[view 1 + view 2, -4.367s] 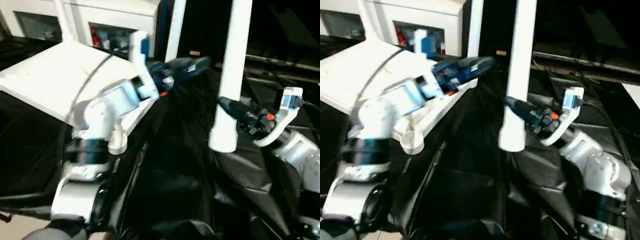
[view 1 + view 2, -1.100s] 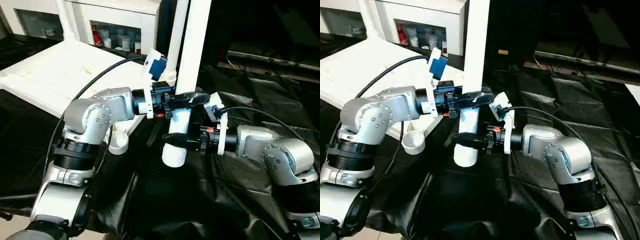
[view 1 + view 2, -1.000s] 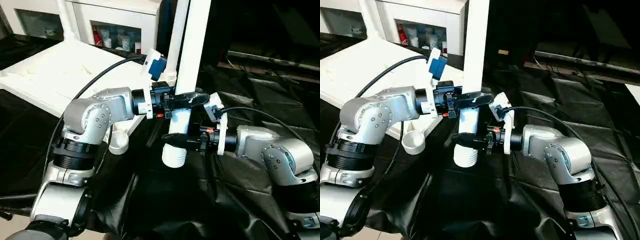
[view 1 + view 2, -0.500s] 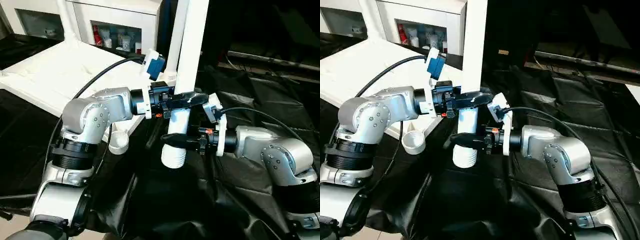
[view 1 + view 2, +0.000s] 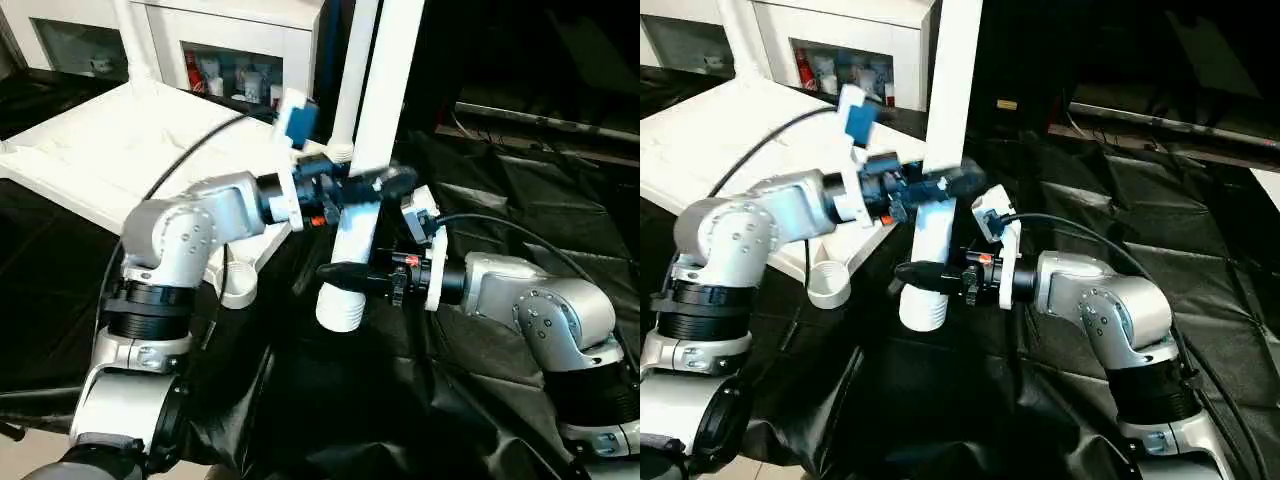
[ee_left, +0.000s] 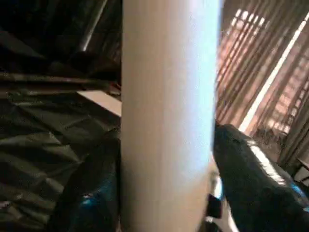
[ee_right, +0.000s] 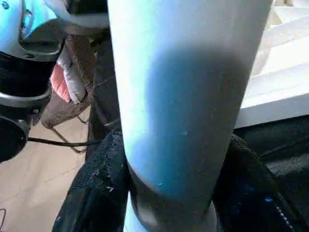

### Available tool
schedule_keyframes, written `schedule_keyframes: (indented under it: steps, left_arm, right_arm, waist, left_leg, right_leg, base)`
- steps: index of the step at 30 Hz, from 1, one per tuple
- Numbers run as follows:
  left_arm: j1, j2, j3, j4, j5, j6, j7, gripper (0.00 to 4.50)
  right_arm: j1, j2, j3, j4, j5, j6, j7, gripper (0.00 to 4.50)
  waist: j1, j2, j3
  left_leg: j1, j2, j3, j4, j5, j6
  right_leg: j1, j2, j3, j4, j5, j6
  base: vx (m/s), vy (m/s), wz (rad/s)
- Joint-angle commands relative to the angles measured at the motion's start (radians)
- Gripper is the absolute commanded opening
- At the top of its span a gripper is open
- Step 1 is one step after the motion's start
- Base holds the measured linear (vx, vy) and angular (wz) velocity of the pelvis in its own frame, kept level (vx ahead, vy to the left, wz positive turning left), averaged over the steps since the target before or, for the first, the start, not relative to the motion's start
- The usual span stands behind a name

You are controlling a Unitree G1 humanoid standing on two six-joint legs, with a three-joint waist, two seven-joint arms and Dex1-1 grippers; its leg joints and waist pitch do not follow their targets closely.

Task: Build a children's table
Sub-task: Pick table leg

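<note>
A white leg [image 5: 375,110] of the children's table stands nearly upright over the black cloth, its collared end [image 5: 339,310] lowest. My right gripper [image 5: 352,272] is shut on it just above the collar; in the right wrist view its fingers [image 7: 99,193] hug both sides of the leg [image 7: 183,96]. My left gripper [image 5: 372,185] is at the same leg higher up and looks blurred; the left wrist view has the leg [image 6: 169,121] running straight through it. The white table top [image 5: 100,160] lies upside down to the left, a round corner socket [image 5: 238,287] near my left forearm. Another leg [image 5: 347,80] stands behind.
Crumpled black cloth [image 5: 500,200] covers the work surface to the right and front. A white cabinet with small bottles [image 5: 230,72] stands at the back. A white post [image 5: 130,40] rises at the far left of the top. Pale floor [image 5: 30,455] shows at bottom left.
My left gripper has shifted a little and is now blurred. The leg's lower end and my right gripper have drifted a little to the left.
</note>
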Motion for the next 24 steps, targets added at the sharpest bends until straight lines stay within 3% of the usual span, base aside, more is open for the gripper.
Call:
schedule_keyframes:
  steps: [1,4,5,7,11,12,14,15,16,17,18,19,20,22,23,24]
  left_arm:
    - [0.001,-0.009,0.018,-0.051,-0.008,-0.046,0.011,3.01]
    - [-0.004,-0.024,0.066,-0.061,-0.017,-0.090,0.040,3.01]
    - [-0.007,-0.032,0.098,-0.068,-0.033,-0.100,0.058,3.01]
    - [0.003,-0.013,0.165,-0.109,-0.064,-0.110,0.076,3.01]
    - [0.034,0.033,0.182,-0.147,-0.034,-0.122,0.113,3.01]
    - [0.076,0.086,0.151,-0.173,0.077,-0.177,0.156,3.01]
    - [0.116,0.130,0.116,-0.193,0.189,-0.240,0.192,3.01]
    - [0.154,0.155,0.101,-0.210,0.263,-0.282,0.225,3.01]
    - [0.192,0.173,0.089,-0.228,0.323,-0.332,0.248,3.01]
    - [0.192,0.173,0.089,-0.228,0.323,-0.332,0.248,3.01]
    - [0.234,0.182,0.085,-0.246,0.374,-0.383,0.269,3.01]
    - [0.296,0.189,0.091,-0.261,0.422,-0.401,0.326,3.01]
    - [0.411,0.175,0.102,-0.270,0.517,-0.492,0.420,3.01]
    - [0.448,0.160,0.105,-0.263,0.544,-0.535,0.455,3.01]
    - [0.515,0.094,0.119,-0.231,0.591,-0.623,0.557,3.01]
    - [0.518,0.093,0.118,-0.229,0.592,-0.628,0.561,3.01]
  right_arm:
    - [0.007,0.000,-0.032,0.025,-0.011,-0.010,-0.020,1.89]
    - [0.002,0.008,-0.046,0.029,-0.013,-0.031,-0.027,1.89]
    - [0.002,0.013,-0.056,0.032,-0.017,-0.047,-0.038,1.89]
    - [0.000,0.049,-0.121,0.043,-0.029,-0.108,-0.121,1.88]
    - [0.002,0.057,-0.153,0.049,-0.080,-0.161,-0.210,1.88]
    - [0.024,0.039,-0.138,0.036,-0.139,-0.201,-0.243,1.88]
    - [0.045,0.028,-0.126,0.024,-0.182,-0.230,-0.269,1.88]
    - [0.068,0.040,-0.130,0.013,-0.204,-0.297,-0.276,1.88]
    - [0.090,0.051,-0.134,-0.003,-0.218,-0.354,-0.276,1.88]
    - [0.090,0.051,-0.134,-0.003,-0.218,-0.354,-0.276,1.88]
    - [0.111,0.062,-0.140,-0.020,-0.227,-0.377,-0.293,1.88]
    - [0.145,0.078,-0.145,-0.043,-0.253,-0.396,-0.336,1.88]
    - [0.213,0.096,-0.144,-0.082,-0.308,-0.415,-0.420,1.88]
    - [0.242,0.108,-0.148,-0.093,-0.319,-0.434,-0.442,1.88]
    - [0.301,0.132,-0.140,-0.098,-0.351,-0.494,-0.475,1.88]
    - [0.303,0.134,-0.140,-0.096,-0.353,-0.502,-0.476,1.88]
  waist:
    - [0.005,0.004,-0.075]
    - [0.006,0.007,-0.076]
    - [0.005,0.014,-0.075]
    - [0.005,0.015,-0.076]
    - [-0.003,0.016,-0.074]
    - [-0.004,0.002,-0.073]
    - [-0.006,0.010,-0.069]
    - [-0.010,-0.002,-0.070]
    - [-0.008,0.002,-0.069]
    - [-0.009,0.003,-0.070]
    - [-0.008,0.006,-0.072]
    - [-0.008,0.022,-0.070]
    - [-0.014,0.012,-0.068]
    - [-0.017,0.008,-0.067]
    - [-0.012,0.009,-0.069]
    - [-0.012,0.007,-0.065]
  left_leg:
    - [0.016,0.070,-0.028,-0.073,-0.063,-0.002]
    - [0.018,0.071,-0.029,-0.073,-0.062,-0.004]
    - [0.018,0.072,-0.029,-0.073,-0.066,-0.010]
    - [0.019,0.072,-0.029,-0.075,-0.077,-0.020]
    - [0.022,0.069,-0.028,-0.077,-0.082,-0.033]
    - [0.022,0.073,-0.030,-0.080,-0.082,-0.032]
    - [0.024,0.069,-0.027,-0.081,-0.094,-0.036]
    - [0.023,0.068,-0.026,-0.081,-0.097,-0.034]
    - [0.023,0.072,-0.029,-0.082,-0.107,-0.035]
    - [0.024,0.071,-0.027,-0.083,-0.107,-0.034]
    - [0.026,0.075,-0.030,-0.084,-0.100,-0.031]
    - [0.025,0.074,-0.031,-0.084,-0.102,-0.034]
    - [0.024,0.080,-0.032,-0.087,-0.104,-0.037]
    - [0.023,0.075,-0.030,-0.089,-0.124,-0.032]
    - [0.026,0.072,-0.028,-0.087,-0.147,-0.028]
    - [0.027,0.073,-0.026,-0.088,-0.162,-0.026]
  right_leg:
    - [0.067,-0.116,0.074,-0.078,-0.144,-0.156]
    - [0.066,-0.114,0.074,-0.076,-0.131,-0.155]
    - [0.065,-0.115,0.074,-0.077,-0.121,-0.162]
    - [0.063,-0.116,0.074,-0.076,-0.123,-0.172]
    - [0.061,-0.107,0.074,-0.073,-0.127,-0.160]
    - [0.061,-0.108,0.074,-0.075,-0.139,-0.143]
    - [0.060,-0.106,0.077,-0.079,-0.187,-0.098]
    - [0.061,-0.106,0.078,-0.083,-0.201,-0.088]
    - [0.057,-0.110,0.078,-0.084,-0.228,-0.069]
    - [0.056,-0.107,0.078,-0.085,-0.227,-0.070]
    - [0.055,-0.107,0.077,-0.081,-0.197,-0.085]
    - [0.052,-0.106,0.077,-0.078,-0.181,-0.093]
    - [0.050,-0.104,0.078,-0.079,-0.146,-0.099]
    - [0.055,-0.104,0.078,-0.081,-0.157,-0.091]
    - [0.051,-0.105,0.080,-0.089,-0.195,-0.091]
    - [0.047,-0.106,0.081,-0.095,-0.211,-0.088]
  base:
    - [0.000,0.000,0.00]
    - [0.000,0.000,0.00]
    - [0.000,0.000,0.00]
    - [0.000,0.000,0.00]
    - [0.000,0.000,0.00]
    - [0.000,0.000,0.00]
    - [0.000,0.000,0.00]
    - [0.000,0.000,0.00]
    - [0.000,0.000,0.00]
    - [0.000,0.000,0.00]
    - [0.000,0.000,0.00]
    - [0.000,0.000,0.00]
    - [0.000,0.000,0.00]
    - [0.000,0.000,0.00]
    - [0.000,0.000,0.00]
    - [0.000,0.000,0.00]
